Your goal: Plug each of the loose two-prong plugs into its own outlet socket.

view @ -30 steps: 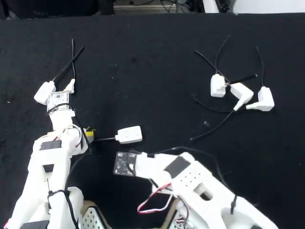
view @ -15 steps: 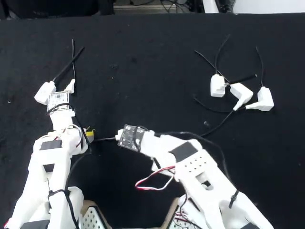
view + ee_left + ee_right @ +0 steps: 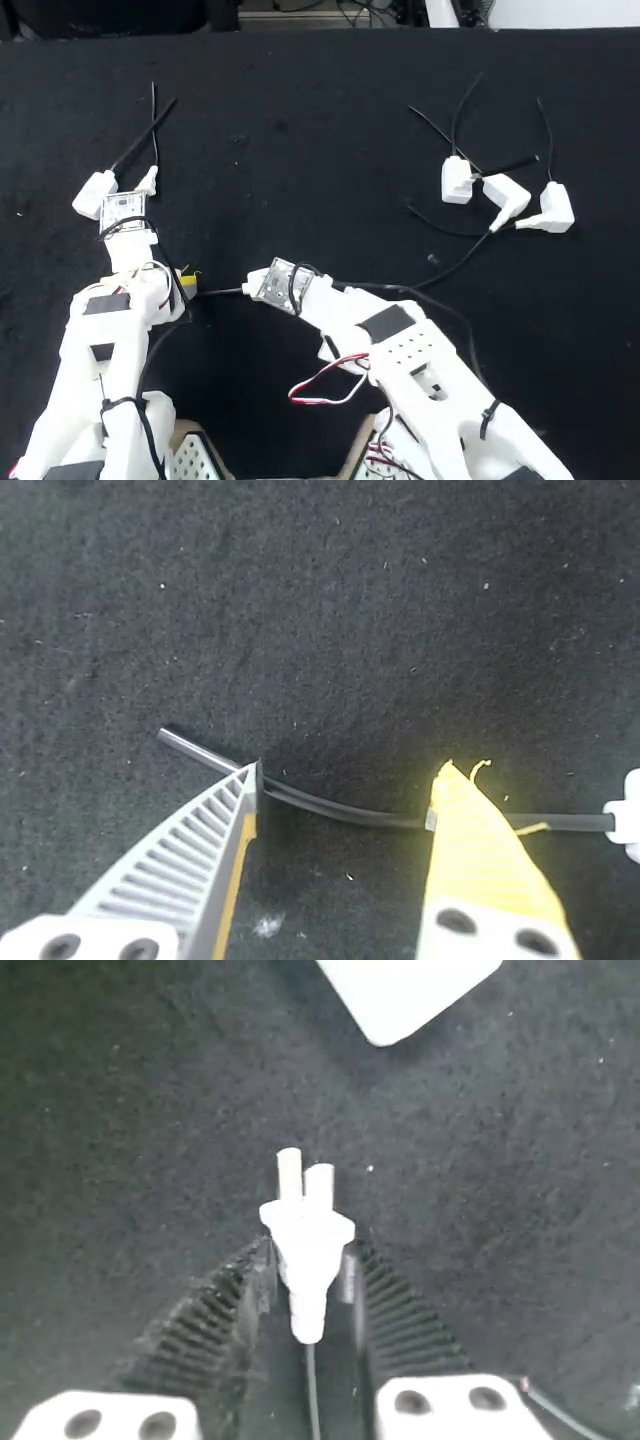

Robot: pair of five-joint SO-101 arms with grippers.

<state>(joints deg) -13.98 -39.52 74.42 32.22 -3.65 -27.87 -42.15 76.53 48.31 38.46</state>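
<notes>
Right gripper [image 3: 305, 1248]: clenched on a white plastic two-prong plug [image 3: 304, 1222], prongs pointing ahead at a white rectangular outlet socket block [image 3: 405, 990] lying near, beyond the fingertips, apart from the prongs. Left gripper [image 3: 345, 780]: released, fingers straddling a thin black cable [image 3: 330, 811].

In the right wrist view the outlet socket [image 3: 405, 985] is cut off by the picture's edge, its slots out of sight. The two-prong plug [image 3: 305, 1230] has its rear visible between the fingers of the right gripper [image 3: 306, 1260]. In the high view the right arm's wrist [image 3: 287, 285] covers them, so contact cannot be told. In the left wrist view the black cable [image 3: 330, 808] passes behind the yellow finger [image 3: 480, 850], and a white piece [image 3: 628, 825] at the edge is cut off, too little to identify. The left arm's wrist board [image 3: 125, 208] overlaps two white plugs [image 3: 93, 192], their prongs too small to make out.
</notes>
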